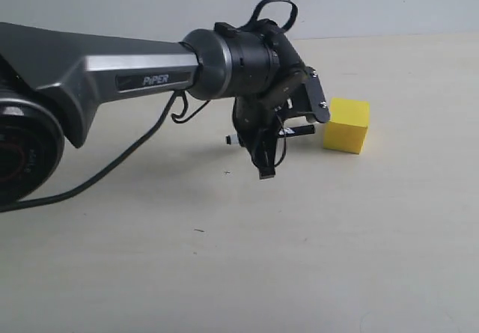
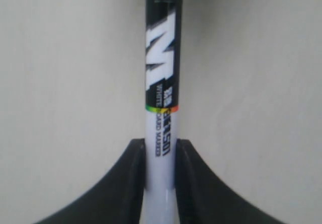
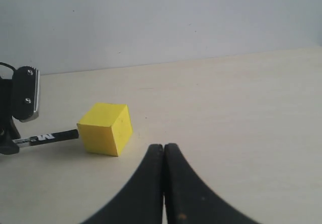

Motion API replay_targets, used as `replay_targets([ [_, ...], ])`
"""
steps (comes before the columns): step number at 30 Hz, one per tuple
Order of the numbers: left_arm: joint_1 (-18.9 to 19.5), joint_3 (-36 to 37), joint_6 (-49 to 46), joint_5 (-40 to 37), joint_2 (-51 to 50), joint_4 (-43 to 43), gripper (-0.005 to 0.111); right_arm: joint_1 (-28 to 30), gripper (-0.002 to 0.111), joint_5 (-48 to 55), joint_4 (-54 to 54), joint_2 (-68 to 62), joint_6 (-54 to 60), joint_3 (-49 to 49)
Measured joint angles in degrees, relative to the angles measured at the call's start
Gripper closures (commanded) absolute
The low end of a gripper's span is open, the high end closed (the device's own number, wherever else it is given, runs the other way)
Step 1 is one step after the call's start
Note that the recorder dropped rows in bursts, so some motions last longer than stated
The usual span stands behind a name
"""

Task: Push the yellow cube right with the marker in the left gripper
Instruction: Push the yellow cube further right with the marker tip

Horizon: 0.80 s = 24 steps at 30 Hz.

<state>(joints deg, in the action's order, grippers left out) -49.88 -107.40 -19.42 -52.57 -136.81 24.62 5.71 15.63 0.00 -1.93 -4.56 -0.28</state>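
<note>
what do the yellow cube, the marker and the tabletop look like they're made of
Yellow cube: matte, even colour, crisp edges, no visible grain; likely painted wood or plastic, the look leaves it open. Marker: smooth plastic, going by the slight sheen on its printed white barrel. Tabletop: smooth pale beige surface with faint specks, probably laminate.

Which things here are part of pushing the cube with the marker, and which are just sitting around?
In the job: marker, clamped in the left gripper; yellow cube.
Not in the job: right gripper, shut on nothing; the table underneath.
</note>
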Motion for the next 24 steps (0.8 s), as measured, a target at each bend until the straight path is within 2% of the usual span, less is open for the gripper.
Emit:
replay_targets([
  [3,-2.9,0.0,1.1,1.5,-0.9,-0.4,0.107,0.0,0.108,0.0,0.0,0.0,0.0,0.0],
  [10,-2.3,0.0,2.5,-4.3,-0.7,0.4,0.107,0.0,0.108,0.0,0.0,0.0,0.0,0.0],
  [16,-2.5,0.0,2.5,0.5,-0.7,-1.4,0.107,0.0,0.108,0.0,0.0,0.0,0.0,0.0],
  [24,-3.4,0.0,2.7,1.0,-0.7,-2.8,0.107,0.0,0.108,0.0,0.0,0.0,0.0,0.0],
])
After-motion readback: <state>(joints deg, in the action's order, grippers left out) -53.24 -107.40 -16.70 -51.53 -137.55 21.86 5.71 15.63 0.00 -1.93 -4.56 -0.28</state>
